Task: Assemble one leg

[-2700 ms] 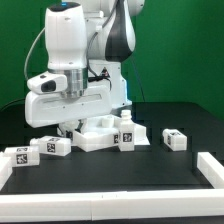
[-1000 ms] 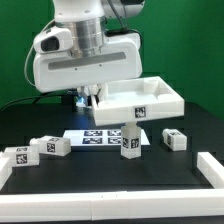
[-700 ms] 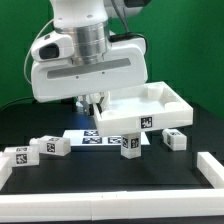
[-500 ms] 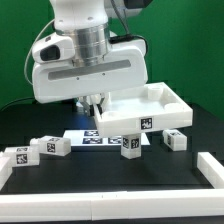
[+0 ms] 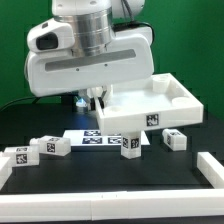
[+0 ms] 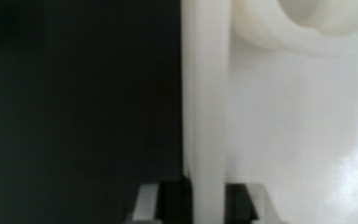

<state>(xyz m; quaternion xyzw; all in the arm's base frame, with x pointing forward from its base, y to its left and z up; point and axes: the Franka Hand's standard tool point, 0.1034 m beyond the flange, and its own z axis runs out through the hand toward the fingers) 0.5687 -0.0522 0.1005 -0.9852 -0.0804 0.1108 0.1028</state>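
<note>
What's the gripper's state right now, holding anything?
Gripper: closed on a wall of the white square top, held in the air.

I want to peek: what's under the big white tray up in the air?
A standing leg and the marker board. The tray hides the leg's top and anything farther back.

Exterior view: bright, even overhead light; low-res, slightly soft, yet tags on the leg (image 5: 130, 146) read. White arm housing (image 5: 85, 75) nr blown out vs matte black table (image 5: 110, 185). Wrist view: square top (image 6: 291, 130) too close, blurred, whites washed out.
</note>
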